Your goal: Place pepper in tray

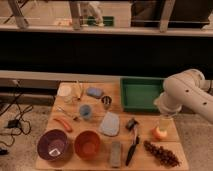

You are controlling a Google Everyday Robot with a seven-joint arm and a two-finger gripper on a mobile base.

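Note:
The pepper (63, 123), a slim orange-red curved piece, lies on the wooden table's left side, above the purple bowl (53, 145). The green tray (140, 94) sits empty at the table's back right. My white arm reaches in from the right, and the gripper (164, 121) hangs off the tray's front right corner, just above a round orange fruit (160, 133). The gripper stands open and holds nothing. It is far to the right of the pepper.
An orange bowl (87, 145) stands beside the purple one at the front left. A blue cup (85, 111), a grey-blue cloth (110, 123), a blue sponge (94, 92), a black brush (132, 143), a grey bar (116, 152) and grapes (161, 153) are spread over the table.

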